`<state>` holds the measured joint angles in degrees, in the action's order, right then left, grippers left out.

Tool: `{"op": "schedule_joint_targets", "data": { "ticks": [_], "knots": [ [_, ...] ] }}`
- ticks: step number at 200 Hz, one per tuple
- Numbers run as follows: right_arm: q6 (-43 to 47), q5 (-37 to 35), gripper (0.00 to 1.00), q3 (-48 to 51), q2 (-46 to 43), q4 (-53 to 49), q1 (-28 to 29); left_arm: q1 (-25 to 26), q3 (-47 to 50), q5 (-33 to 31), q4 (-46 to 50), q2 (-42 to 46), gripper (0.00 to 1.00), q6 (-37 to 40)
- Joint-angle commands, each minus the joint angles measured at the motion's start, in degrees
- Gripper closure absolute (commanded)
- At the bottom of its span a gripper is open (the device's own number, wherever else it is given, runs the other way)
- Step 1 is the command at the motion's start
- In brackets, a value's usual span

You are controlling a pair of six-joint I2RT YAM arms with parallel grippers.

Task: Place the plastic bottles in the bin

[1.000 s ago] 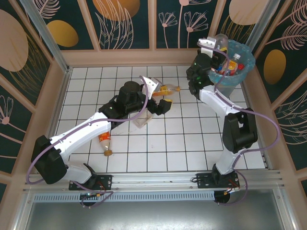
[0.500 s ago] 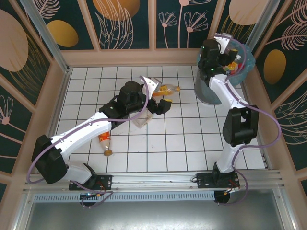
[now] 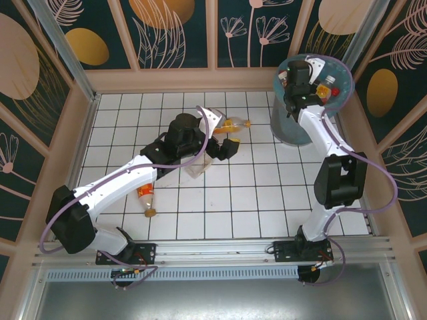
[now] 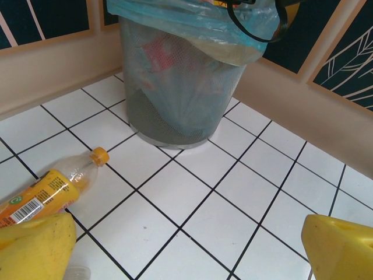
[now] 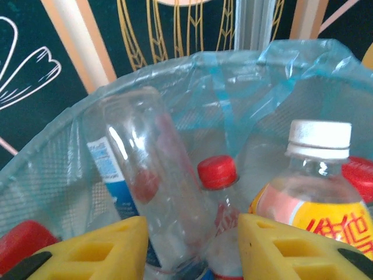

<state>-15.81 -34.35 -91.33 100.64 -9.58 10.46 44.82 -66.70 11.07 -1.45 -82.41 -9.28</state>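
Right gripper: my right gripper (image 5: 192, 224) is over the bin (image 3: 287, 130) at the upper right of the top view. A clear bottle (image 5: 145, 175) stands between its fingers, but I cannot tell whether they pinch it or only flank it.
Left gripper: my left gripper (image 4: 189, 245) is spread wide with nothing in it, well above the floor (image 4: 192, 221), mid-frame in the top view.
Just changed: a second ago my right gripper was at the bin's near-left rim with the clear bottle lifted above it. Now it reaches across the mouth, and the bottle seems to sit inside the rim. My left arm and the floor bottles have not shifted.
Meaning: I judge this bottle as good as binned; it only needs letting go, if that is not already done.
Left to do: the orange bottle (image 3: 233, 124) left of the bin, and a second bottle (image 3: 147, 197) beside my left forearm, lower left.
Right wrist adds: the bin's contents, with a white-cap bottle (image 5: 317, 198) at right and a red-cap bottle (image 5: 217, 175) in the middle. They are too small to sort from above.
Left wrist adds: the orange bottle at the lower left edge, its cap toward the bin with bare tiles between them, just past my left finger.
Top view adds: both arms at once, and the second bottle.
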Motion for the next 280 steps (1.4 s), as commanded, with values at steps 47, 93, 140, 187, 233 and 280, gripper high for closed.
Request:
{"op": "schedule_joint_targets", "data": {
  "ticks": [47, 93, 140, 187, 233, 280],
  "knots": [
    [-3.94, 7.83, 0.58, -11.71, -2.14, -14.29, 3.12, 0.34, -0.10, 0.31, -0.66, -1.43, 0.01, -0.47],
    [-2.98, 7.98, 0.63, -17.89, 5.38, -22.36, 2.96, 0.36, -0.10, 0.43, -0.70, -1.60, 0.01, -0.74],
    [-6.59, 14.83, 0.70, -12.61, 5.91, -23.62, -1.53, 0.34, -0.10, 0.36, -0.73, -1.83, 0.01, -0.87],
    [-7.48, 19.13, 0.71, -10.35, 4.39, -24.21, -3.45, 0.35, -0.19, 0.80, -0.79, -1.67, 0.01, -1.26],
    [-8.25, 21.25, 0.56, -17.22, 4.37, -26.56, -3.64, 0.35, -0.94, -1.19, 0.40, -0.25, 0.01, -0.43],
    [-6.24, 8.62, 0.32, -24.25, -1.41, -24.70, 2.25, 0.25, -2.86, -11.02, 4.63, 5.33, 0.01, -2.41]
  ]
}}
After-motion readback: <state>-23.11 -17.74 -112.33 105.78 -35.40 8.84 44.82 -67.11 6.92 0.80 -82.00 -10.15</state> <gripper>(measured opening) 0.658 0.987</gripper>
